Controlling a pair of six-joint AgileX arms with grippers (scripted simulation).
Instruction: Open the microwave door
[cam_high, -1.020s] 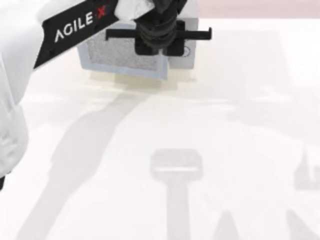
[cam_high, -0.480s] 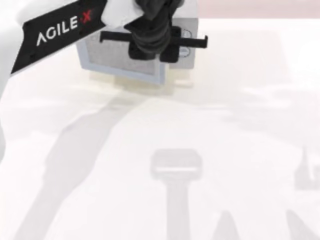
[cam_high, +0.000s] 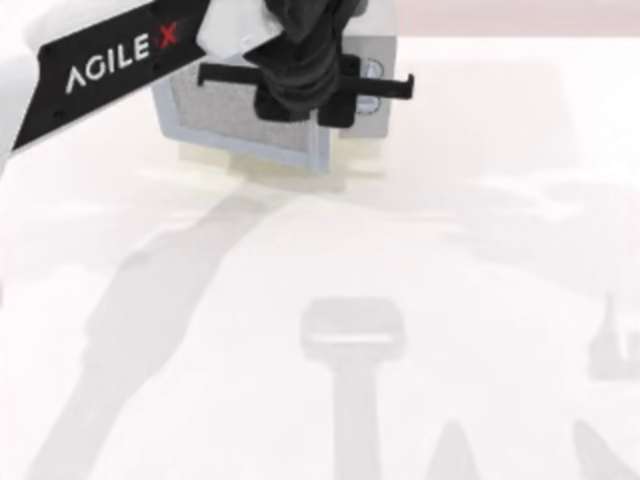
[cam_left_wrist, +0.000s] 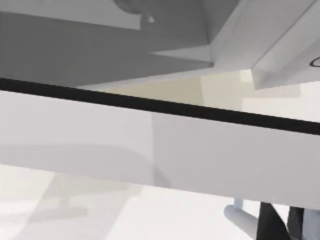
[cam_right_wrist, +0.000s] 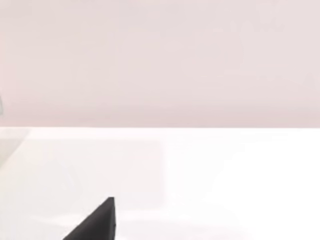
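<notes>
At the far edge of the table, left of centre in the top view, the left gripper hangs directly over the front of the microwave, its black body and crossbar covering the seam between door and control panel. Whether its fingers are parted or closed, and whether they have hold of anything, cannot be told: the wrist hides them from above, and the left wrist view shows only their dark tips at its lower right corner. The microwave door, with its speckled mesh window, is slightly ajar; its right-hand edge with the pale handle stands a little forward of the cabinet, and a strip of pale interior shows beneath it. Two round knobs are partly visible on the panel just right of the gripper. The left wrist view shows grey door surfaces and a cream interior through a narrow gap. The right arm is out of the top view; its wrist camera shows bare table and one dark fingertip
</notes>
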